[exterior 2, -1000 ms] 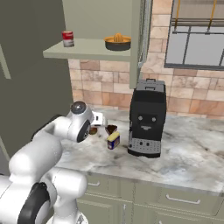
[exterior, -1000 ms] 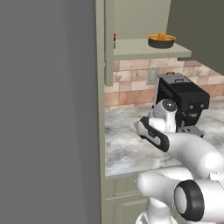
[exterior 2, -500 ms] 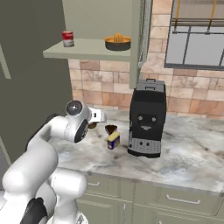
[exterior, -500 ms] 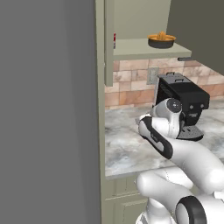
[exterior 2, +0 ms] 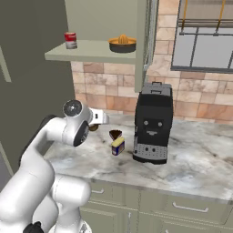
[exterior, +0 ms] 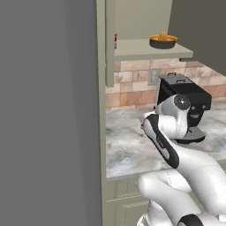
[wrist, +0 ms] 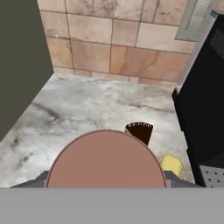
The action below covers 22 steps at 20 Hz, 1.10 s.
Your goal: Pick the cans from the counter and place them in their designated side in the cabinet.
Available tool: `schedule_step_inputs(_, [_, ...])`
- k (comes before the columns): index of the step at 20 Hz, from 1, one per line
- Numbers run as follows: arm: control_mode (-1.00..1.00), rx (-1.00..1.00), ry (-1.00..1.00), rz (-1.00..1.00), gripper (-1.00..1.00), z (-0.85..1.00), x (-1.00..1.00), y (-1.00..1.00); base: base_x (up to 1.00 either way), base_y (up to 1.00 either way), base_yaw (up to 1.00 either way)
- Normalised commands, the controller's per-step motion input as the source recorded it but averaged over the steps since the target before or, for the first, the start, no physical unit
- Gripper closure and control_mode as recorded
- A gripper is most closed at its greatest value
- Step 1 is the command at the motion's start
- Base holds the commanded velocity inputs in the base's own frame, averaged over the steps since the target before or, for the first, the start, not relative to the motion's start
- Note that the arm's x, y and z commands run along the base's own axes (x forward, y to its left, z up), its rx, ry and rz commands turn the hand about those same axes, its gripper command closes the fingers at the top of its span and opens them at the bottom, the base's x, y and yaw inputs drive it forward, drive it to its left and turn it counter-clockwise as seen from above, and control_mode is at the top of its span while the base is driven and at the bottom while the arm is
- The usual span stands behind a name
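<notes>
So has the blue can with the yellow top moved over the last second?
No. In the right base view the blue can keeps its spot just left of the black coffee machine, in front of the dark cake slice.

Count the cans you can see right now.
3. Red can on the cabinet shelf; blue can with yellow top on the counter beside the coffee machine; a brown-topped one, likely a can, in the claw.

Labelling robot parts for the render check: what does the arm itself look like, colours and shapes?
Glossy white arm of rounded, bulbous links. Dark grey discs cap the joints, and a dark band runs along the forearm. White hand block at the wrist. No cables or markings visible.
</notes>
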Motion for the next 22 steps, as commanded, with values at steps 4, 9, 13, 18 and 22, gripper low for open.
schedule_step_inputs(4, [-1.00, 0.00, -0.03, 0.00, 1.00, 0.29, -0.37, 0.00, 0.00, 0.00, 0.00])
schedule_step_inputs(9, [-1.00, 0.00, -0.04, 0.00, 1.00, 0.31, -0.34, 0.00, 0.00, 0.00, 0.00])
schedule_step_inputs(13, [-1.00, 0.00, -0.06, 0.00, 1.00, 0.38, -0.29, 0.00, 0.00, 0.00, 0.00])
schedule_step_inputs(18, [-1.00, 0.00, -0.08, 0.00, 1.00, 0.39, -0.28, 0.00, 0.00, 0.00, 0.00])
schedule_step_inputs(22, [-1.00, 0.00, -0.03, 0.00, 1.00, 0.40, -0.29, 0.00, 0.00, 0.00, 0.00])
